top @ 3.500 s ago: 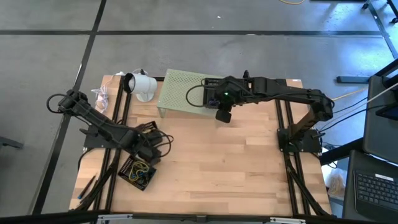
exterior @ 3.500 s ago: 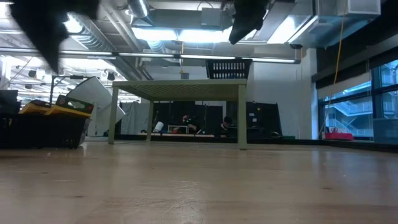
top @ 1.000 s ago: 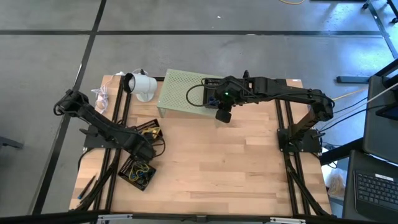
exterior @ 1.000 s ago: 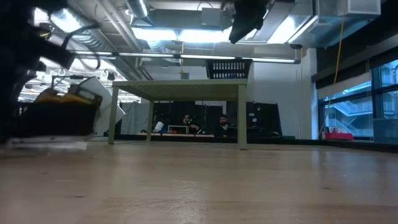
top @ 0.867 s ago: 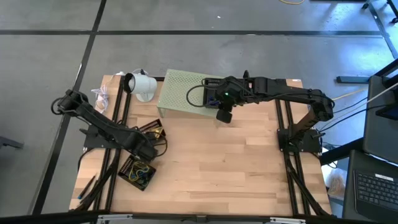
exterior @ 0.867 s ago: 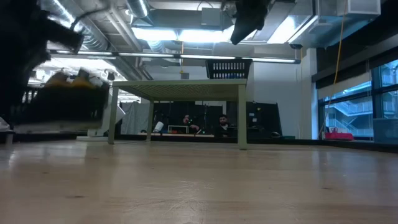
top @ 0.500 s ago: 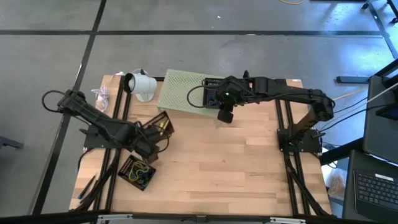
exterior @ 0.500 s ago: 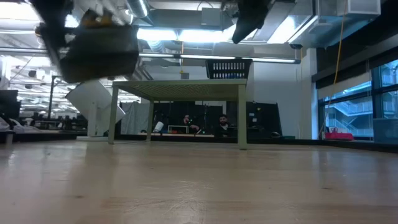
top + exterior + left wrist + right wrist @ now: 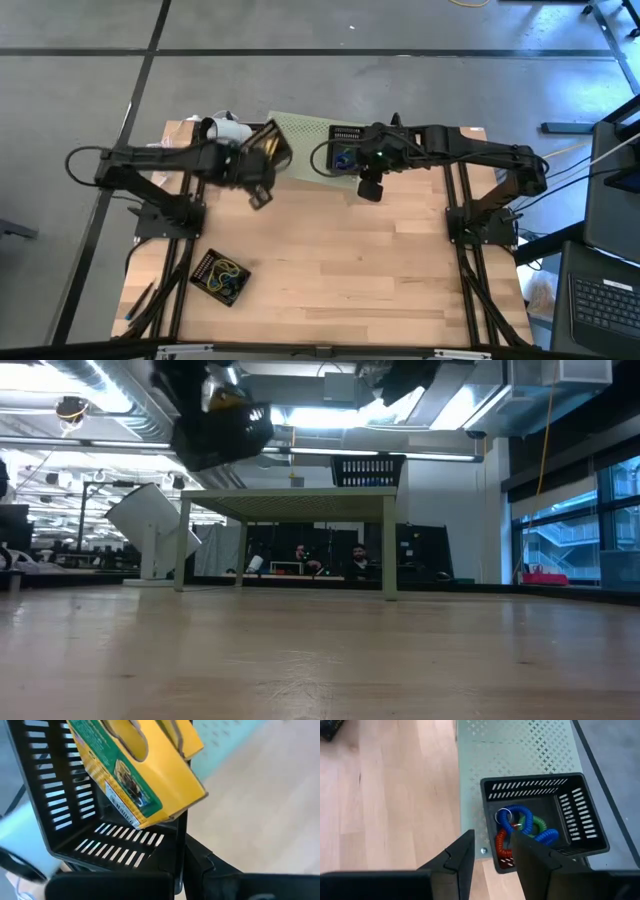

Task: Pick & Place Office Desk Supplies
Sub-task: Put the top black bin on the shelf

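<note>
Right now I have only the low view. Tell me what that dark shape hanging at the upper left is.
Observer: It is a black slotted basket, lifted off the table, with the left gripper shut on its wall.
Operator: Say what is inside it.
Observer: A yellow card box, leaning tilted against the slotted wall.
Operator: Now report the right arm.
Observer: The right gripper hangs open above a second basket that stands on the green riser. Blue, green and red coiled loops lie in that basket.
</note>
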{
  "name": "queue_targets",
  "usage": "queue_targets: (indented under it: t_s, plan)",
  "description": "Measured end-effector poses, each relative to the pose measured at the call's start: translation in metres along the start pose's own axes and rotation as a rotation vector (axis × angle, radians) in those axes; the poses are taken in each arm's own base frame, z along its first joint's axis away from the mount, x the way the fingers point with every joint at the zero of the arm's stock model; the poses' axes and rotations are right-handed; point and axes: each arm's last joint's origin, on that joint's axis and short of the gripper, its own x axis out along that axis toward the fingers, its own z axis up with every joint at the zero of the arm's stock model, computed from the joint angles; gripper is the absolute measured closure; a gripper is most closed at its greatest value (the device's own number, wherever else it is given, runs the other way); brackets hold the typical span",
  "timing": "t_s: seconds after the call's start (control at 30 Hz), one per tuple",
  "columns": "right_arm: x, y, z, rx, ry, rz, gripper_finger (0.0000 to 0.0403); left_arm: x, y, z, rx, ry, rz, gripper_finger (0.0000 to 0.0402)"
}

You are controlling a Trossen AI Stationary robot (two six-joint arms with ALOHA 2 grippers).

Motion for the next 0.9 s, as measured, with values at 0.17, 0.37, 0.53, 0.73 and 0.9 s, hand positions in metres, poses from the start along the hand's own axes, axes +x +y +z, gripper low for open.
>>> queue_targets:
  t_s: [0.17, 0.37, 0.53, 0.73, 0.9]
  plan:
    - [-0.002, 0.004, -0.001, 0.012, 0.003, 0.009, 0.0272, 0.025, 0.017, 0.029, -0.005, 0.065, -0.014, 0.0398]
    - [-0.003, 0.008, -0.002, 0.002, 0.012, 0.016, 0.0272, 0.058, 0.028, 0.045, 0.015, 0.184, -0.016, 0.0398]
    - [-0.003, 0.008, -0.002, 0.000, 0.012, 0.017, 0.0272, 0.070, 0.031, 0.050, 0.038, 0.216, -0.007, 0.0397]
    - [-0.003, 0.008, -0.002, -0.006, 0.012, 0.017, 0.0272, 0.069, 0.031, 0.052, 0.033, 0.190, 0.007, 0.0364]
    - [-0.003, 0.008, -0.002, -0.019, 0.012, 0.017, 0.0272, 0.069, 0.032, 0.052, 0.027, 0.186, 0.009, 0.0322]
